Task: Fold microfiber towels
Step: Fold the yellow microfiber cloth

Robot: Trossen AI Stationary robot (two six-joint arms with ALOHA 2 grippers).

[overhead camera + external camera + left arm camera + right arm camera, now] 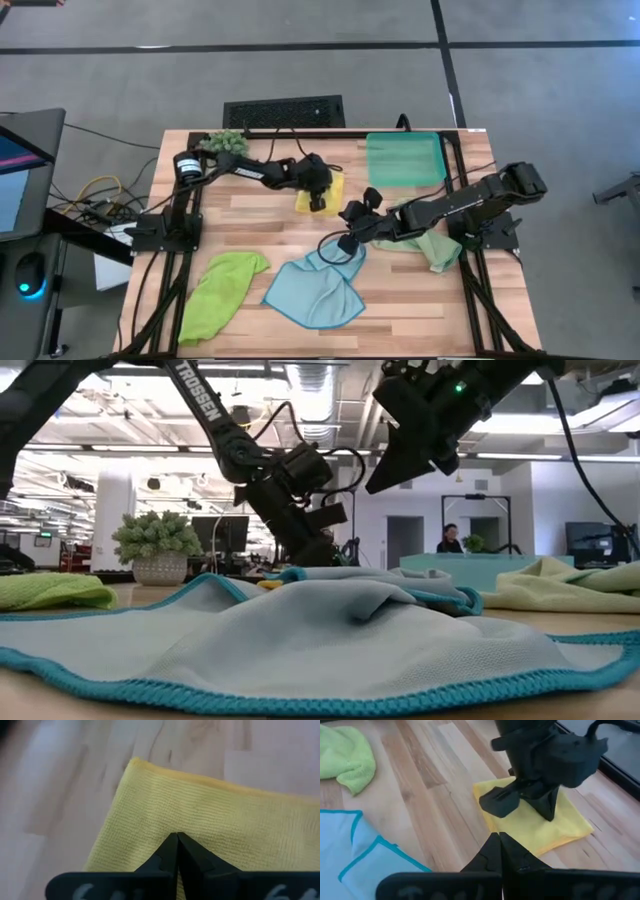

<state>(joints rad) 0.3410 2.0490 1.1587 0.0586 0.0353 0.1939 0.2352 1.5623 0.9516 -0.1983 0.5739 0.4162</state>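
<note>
Yellow towel (333, 187): folded small, lying on the wooden table (260, 215) at centre-far, just left of the teal tray (404, 158). The left gripper (318, 200) is pressing down on it with its fingers closed together, tips touching the cloth, nothing pinched between them.
Light blue towel (315, 290): lying rumpled at centre-near, one corner turned over.
Lime green towel (220, 290): lying crumpled at near left, apart from the blue one.
Pale sage towel (434, 246): lying bunched at right, partly under the right arm.
Right gripper (348, 241): hovering above the blue towel's far edge, fingers closed, holding nothing.
Small plant (226, 142): standing at the far-left edge.
</note>
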